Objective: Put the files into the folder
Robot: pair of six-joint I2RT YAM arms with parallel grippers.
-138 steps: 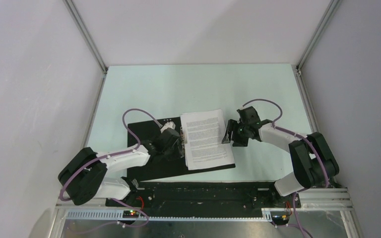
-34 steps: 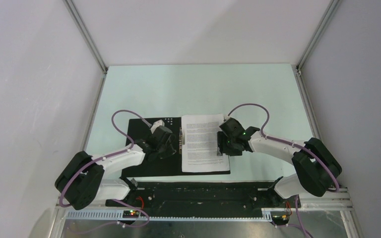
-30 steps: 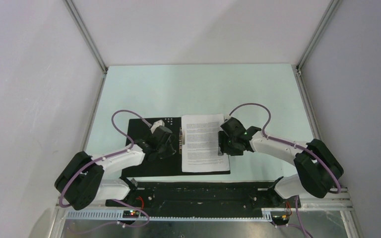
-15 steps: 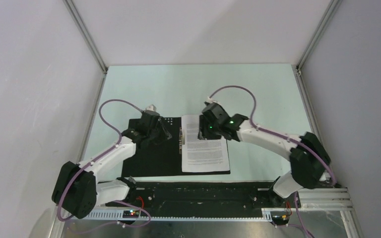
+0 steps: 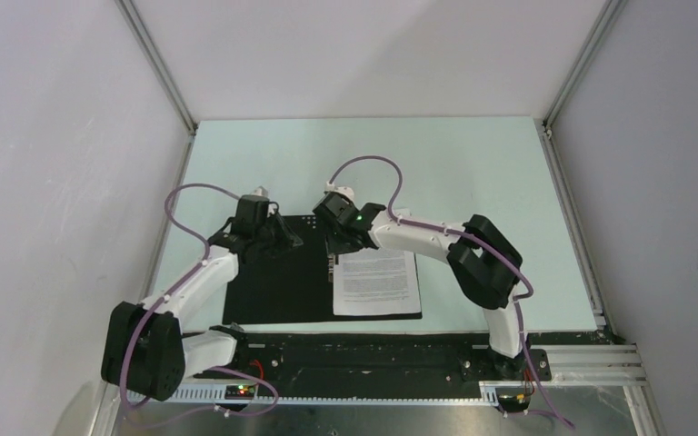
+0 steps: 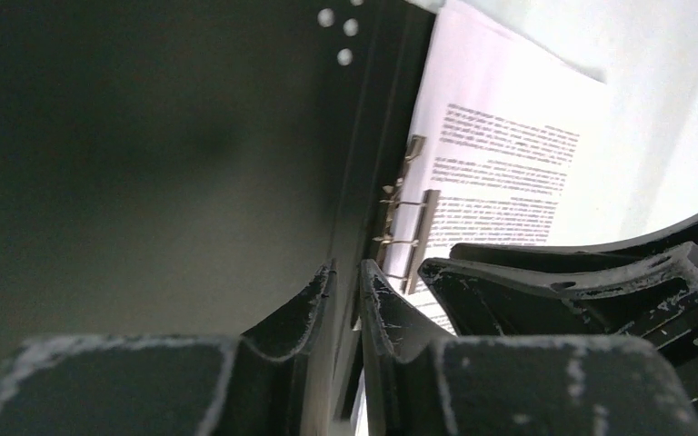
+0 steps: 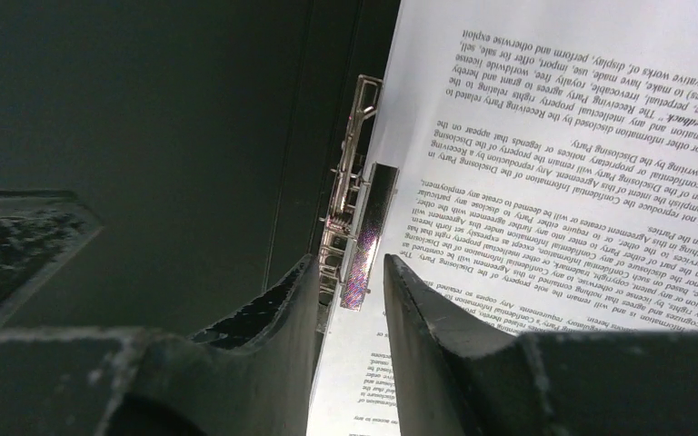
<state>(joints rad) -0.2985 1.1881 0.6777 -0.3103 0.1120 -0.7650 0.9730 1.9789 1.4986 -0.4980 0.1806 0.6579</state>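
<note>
The folder (image 5: 273,283) lies open on the table (image 5: 473,182), near the front edge, with its black inside facing up. The files (image 5: 377,282) lie flat on the right leaf, printed side up, with their left edge along the spine. The metal clip (image 7: 363,227) runs along the spine at that edge, and its plate overlaps the paper margin.

The left gripper (image 6: 347,266) hangs low over the left leaf, just beside the spine. Its jaws stand a narrow slit apart, with nothing between them.

The right gripper (image 7: 350,261) reaches across from the right to the far end of the spine. Its jaws are partly open and straddle the far end of the clip. It cannot be seen whether the fingers touch the clip.

The two grippers are close together, one on each side of the spine.
</note>
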